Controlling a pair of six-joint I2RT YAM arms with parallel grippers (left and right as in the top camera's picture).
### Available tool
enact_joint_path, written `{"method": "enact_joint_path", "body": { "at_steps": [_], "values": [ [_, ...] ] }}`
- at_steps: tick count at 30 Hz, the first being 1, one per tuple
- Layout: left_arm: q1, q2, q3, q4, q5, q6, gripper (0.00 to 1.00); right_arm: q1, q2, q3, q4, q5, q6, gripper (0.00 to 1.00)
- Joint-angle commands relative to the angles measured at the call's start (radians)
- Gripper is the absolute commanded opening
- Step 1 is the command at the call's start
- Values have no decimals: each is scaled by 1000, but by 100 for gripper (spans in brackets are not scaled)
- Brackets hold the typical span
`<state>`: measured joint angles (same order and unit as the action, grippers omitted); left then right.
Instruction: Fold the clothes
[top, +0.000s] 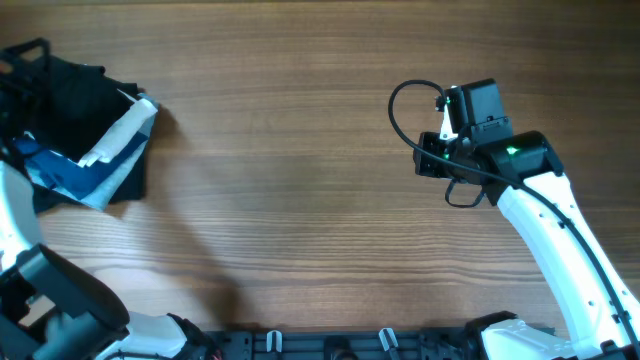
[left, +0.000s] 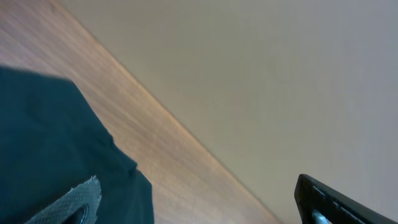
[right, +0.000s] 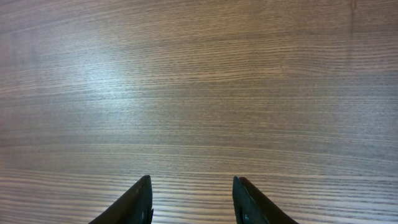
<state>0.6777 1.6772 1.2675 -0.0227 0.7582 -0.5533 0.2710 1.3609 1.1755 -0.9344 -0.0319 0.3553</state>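
The black shirt (top: 75, 95) lies bunched in a heap at the far left corner of the worktop (top: 320, 200). A white garment (top: 120, 135) and a blue garment (top: 60, 175) are piled against its near side, and all three touch. The left hand (top: 28, 58) sits over that heap. Its wrist view shows dark cloth low on the left, one finger beside it and the other off to the right, clear of the fabric. The fingers are fully open, so this hand does not grip anything. The right hand (right: 193, 186) hovers over bare wood toward the right side of the worktop, well apart from the clothes. Its fingers are partly spread with nothing between them. The shirt looks light, limp and crease-prone, so it will likely sag, drag and cling to its neighbours rather than keep a shape. Taking it at a firmer part is probably best, such as the collar or a shoulder seam. One pinch at each shoulder would let it hang open and come away from the white and blue pieces.
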Motion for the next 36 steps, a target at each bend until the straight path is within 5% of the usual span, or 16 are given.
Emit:
{"method": "enact_joint_path", "body": {
  "at_steps": [1,7,15,19,23,28,31,33,36],
  "values": [
    [-33,114,3,3,-72,105,100,-3,-10,21,6,9,14,42],
    [48,333,3,91,-180,105,100,-3,-10,21,2,9,14,43],
    [67,255,61,318,236,20,100,-3,-10,21,-3,9,14,43],
    [5,85,95,276,266,22,100,-3,-10,21,16,9,14,52],
    [-145,-26,95,32,163,150,100,-11,-9,21,75,8,14,65],
    [-452,-30,94,-389,-282,372,100,-69,46,21,134,-47,-58,72],
    [-631,-4,94,-540,-568,370,100,-101,121,21,189,-48,-157,87],
    [-713,3,94,-653,-635,370,100,-105,163,21,201,-59,-202,100],
    [-779,3,94,-870,-652,361,100,-105,187,21,149,-67,-169,100]
  ]
}}
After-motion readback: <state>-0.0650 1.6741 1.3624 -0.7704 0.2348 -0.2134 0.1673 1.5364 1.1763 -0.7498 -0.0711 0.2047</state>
